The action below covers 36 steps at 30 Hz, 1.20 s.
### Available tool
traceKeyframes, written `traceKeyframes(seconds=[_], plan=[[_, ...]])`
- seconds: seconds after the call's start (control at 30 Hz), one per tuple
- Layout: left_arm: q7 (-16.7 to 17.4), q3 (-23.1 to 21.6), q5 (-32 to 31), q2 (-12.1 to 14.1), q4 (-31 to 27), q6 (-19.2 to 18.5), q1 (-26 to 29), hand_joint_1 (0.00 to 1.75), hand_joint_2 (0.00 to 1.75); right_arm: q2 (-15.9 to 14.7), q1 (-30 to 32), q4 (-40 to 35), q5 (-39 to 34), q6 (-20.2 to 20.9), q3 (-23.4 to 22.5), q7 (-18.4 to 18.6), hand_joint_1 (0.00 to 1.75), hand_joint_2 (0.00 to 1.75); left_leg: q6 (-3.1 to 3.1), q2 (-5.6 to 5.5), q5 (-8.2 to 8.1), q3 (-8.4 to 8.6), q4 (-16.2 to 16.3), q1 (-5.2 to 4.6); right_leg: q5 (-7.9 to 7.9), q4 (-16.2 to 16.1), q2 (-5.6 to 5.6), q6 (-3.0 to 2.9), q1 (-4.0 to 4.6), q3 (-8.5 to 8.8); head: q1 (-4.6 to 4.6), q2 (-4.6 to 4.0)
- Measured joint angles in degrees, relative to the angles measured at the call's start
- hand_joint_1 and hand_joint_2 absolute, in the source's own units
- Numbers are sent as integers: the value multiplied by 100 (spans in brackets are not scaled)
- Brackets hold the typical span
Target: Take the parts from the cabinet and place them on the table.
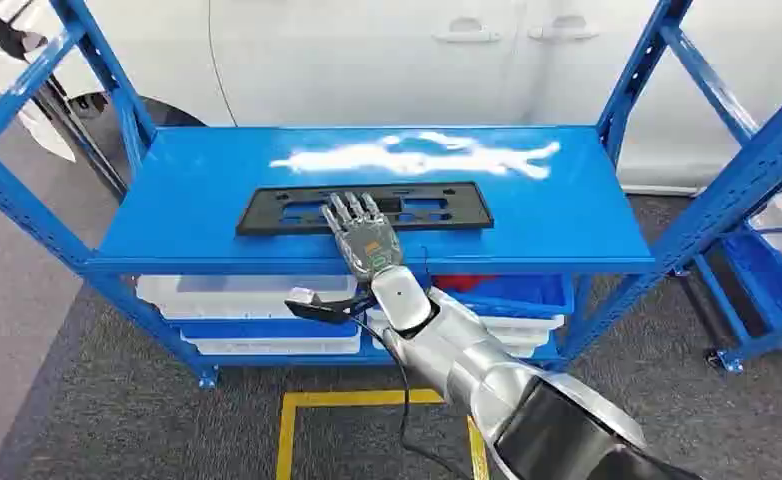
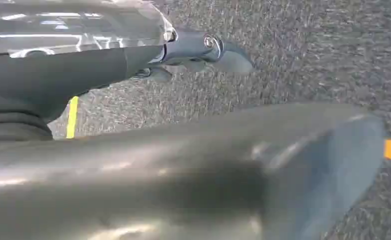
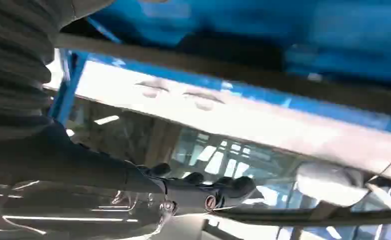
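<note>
We note a black part [image 1: 365, 209], long and flat with cut-out slots, lying flat on the top shelf [image 1: 207, 180] of a blue rack [image 1: 667, 225], roughly centred and near the front edge. Our right arm [image 1: 477, 365] reaches up from below in the head view, and the right hand [image 1: 362, 232] lies palm-down over the front edge of the shelf with its fingers [image 1: 347, 210] stretched forward and slightly apart, their tips held in the air above the near middle of the part. We see nothing gripped by this hand; it is held open above the part rather than closing round it. In the right wrist view the right hand [image 3: 193, 192] appears from close behind, dark fingers extended in free air, apart from a flat dark edge, with the blue shelf above; the picture is blurred but shows no contact. The left hand [image 2: 203, 52] shows in the left wrist view over grey carpet [image 2: 308, 55], its fingers open; we cannot tell whether it holds anything. Below the top shelf sit white bins [image 1: 247, 296] and a blue bin [image 1: 512, 292] with something red inside. Yellow tape [image 1: 297, 420] marks the carpet before the rack. A white car [image 1: 387, 55] stands behind the rack, and a second blue rack [image 1: 767, 270] stands to the right.
</note>
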Motion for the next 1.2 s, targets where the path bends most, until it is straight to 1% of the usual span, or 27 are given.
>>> traceKeyframes(seconds=[0.07, 0.1, 0.13, 0.17, 0.23, 0.27, 0.3, 0.33, 0.37, 0.43, 0.47, 0.57, 0.6, 0.63, 0.67, 0.73, 0.77, 0.8, 0.83, 0.87, 0.93, 0.97, 1.0, 1.03, 1.13, 1.17, 1.2], plan=[[0, 2, 2, 0, 0, 11, 9, 0, 0, 2, 1, 0, 26, -7, -17, -5, 0, 175, 79, -5, -40, 15, -25, 9, -22, 16, -3, 51, 13, 48, 2, 0], [0, 2, 0, -9, 0, 11, 8, 0, 0, 2, 0, -2, 31, -11, -26, -7, 0, 175, 108, -13, -38, 94, -66, 46, -67, 83, -3, 91, 0, 31, 0, 0], [-2, 2, 0, -9, 0, 11, 1, 0, 0, 2, -6, -2, 46, -15, -31, -9, 0, 175, 136, -16, -57, 137, -76, 45, -92, 305, -3, 127, -10, -70, 2, 0], [-2, 2, 0, -4, 0, 11, -9, 0, 0, 2, -11, -2, 61, -17, -33, -11, 0, 175, 166, -16, -84, 160, -77, 45, -213, 706, -1, 160, -27, -309, 2, 0], [0, 2, 0, -2, 0, 13, -15, 0, 0, -2, 27, 2, 101, -20, -37, -11, 0, 175, 177, -18, -152, 205, -76, 40, -541, 1554, -3, 194, -58, -883, 0, 0], [-2, 2, 0, -2, 0, 13, -6, 0, 0, -5, 56, 2, 112, -20, -39, -11, 0, 175, 173, -24, -192, 243, -74, 40, -634, 1819, -3, 217, -70, -1119, 0, 0], [-2, 2, 0, -2, 0, 13, 0, 0, 0, -7, 73, 4, 127, -20, -42, -16, 0, 175, 170, -31, -233, 295, -74, 40, -556, 1802, -3, 223, -81, -1202, 2, 0], [-2, 2, 0, -2, 0, 13, 4, 0, 0, -7, 81, 2, 127, -18, -44, -20, 0, 175, 164, -38, -284, 367, -74, 40, -329, 1539, -4, 215, -84, -1158, 2, 0], [-2, 2, 0, -2, 0, 13, 2, 0, 0, -7, 80, 2, 129, -20, -44, -29, 0, 175, 154, -43, -336, 449, -74, 38, -8, 1105, -4, 191, -80, -1014, 2, -2], [-2, 2, 2, -13, 4, 13, 6, 0, 0, -7, 77, 6, 177, -15, -48, -48, 0, 175, 126, -45, -446, 554, -89, 40, 714, 118, -10, 71, -43, -694, 2, 0], [-2, 2, 0, -11, 7, 13, -12, 0, 0, -9, 71, 9, 199, -11, -50, -53, 0, 175, 76, -62, -486, 594, -71, 15, 534, 24, -12, 62, -4, -695, 2, -2], [-4, 2, 5, -11, 7, 11, -16, 0, 0, 0, 72, 0, 247, -4, -52, -75, 0, 175, -28, -48, -504, 678, -78, 9, 542, -6, 2, -35, -6, -650, 2, 0], [-6, 5, 5, -9, 7, 11, -24, 0, 0, 17, 67, -2, 269, -2, -52, -79, 0, 175, -67, -47, -560, 700, -76, 11, 535, -40, 5, -55, -31, -558, 0, 0], [-9, 2, 5, -4, 7, 11, -31, 0, 0, 22, 65, 0, 302, 0, -52, -88, 0, 175, -84, -35, -587, 639, 107, 34, 519, -72, 9, -83, -43, -480, 2, 0], [-13, 2, 5, -13, 7, 2, -43, 0, 0, 37, 54, 0, 334, 9, -50, -100, 0, 175, -95, -35, -655, 445, 479, 33, 477, -71, 0, -118, -50, -434, 0, 0], [-13, 2, 5, -13, 7, 0, -38, 0, 0, 63, 70, 0, 365, 18, -50, -134, 0, 175, -122, -35, -1011, -122, 1381, 50, 395, -68, 3, -144, -36, -359, 0, 0], [-13, 2, 5, -9, 7, 0, -30, 0, 0, 65, 88, 0, 396, 20, -48, -149, 0, 175, -145, -34, -1146, -352, 1679, 50, 353, -63, 6, -145, -33, -321, 0, 0], [-13, 5, 5, -9, 7, 0, -21, 0, 0, 65, 105, 0, 426, 24, -48, -164, 0, 175, -171, -34, -1125, -487, 1753, 52, 308, -57, 11, -141, -32, -270, 0, -2], [-13, 5, 9, -7, 7, 0, -18, 0, 0, 65, 114, 0, 444, 26, -48, -186, 0, 175, -174, -33, -960, -489, 1575, 54, 257, -49, 15, -131, -34, -210, 0, 0], [-13, 5, 13, -7, 7, 0, -20, 0, 0, 78, 116, 0, 470, 33, -44, -210, 0, 175, -163, -32, -646, -382, 1170, 58, 196, -33, 16, -117, -41, -138, 0, -2], [-18, 5, 37, -7, 7, 0, -15, 0, 0, 114, 116, 0, 542, 70, -26, -254, 0, 175, -142, -17, 108, -51, 143, 68, 62, -5, 16, -71, -46, -7, 0, 0], [-17, 5, 40, -7, 7, -2, -19, 0, 0, 122, 117, 0, 562, 98, -11, -260, 0, 175, -111, -10, -42, -44, 37, 36, 30, 29, 23, -38, -19, 20, 2, 0], [-20, 5, 44, -7, 7, -2, -38, 0, 0, 135, 98, 0, 582, 153, -2, -267, 0, 175, -28, -4, -81, -5, 20, 13, 9, 20, 32, -4, -13, -26, 0, 0], [-22, 7, 48, -9, 7, -2, -31, 0, 0, 144, 102, 0, 614, 196, 7, -284, 0, 175, 23, -16, -3, -21, 17, 14, -17, 21, 28, 31, -11, -21, 0, -2], [-24, 9, 53, -22, 7, -9, -20, 0, 0, 166, 78, -4, 636, 332, 37, -315, 0, 175, 96, -26, -29, 43, -26, 52, -135, 83, 16, 133, -29, 3, 0, -2], [-28, 9, 53, -20, 7, -9, -34, 0, 0, 171, 65, -2, 636, 391, 39, -319, 0, 175, 139, -24, -59, 72, -27, 51, -267, 363, 4, 156, -27, -134, 0, -2], [-35, 9, 55, -20, 7, -11, -52, 0, 0, 173, 55, -2, 634, 508, 42, -322, 0, 175, 164, -23, -82, 91, -27, 49, -437, 786, 1, 173, -42, -382, 2, -2]])
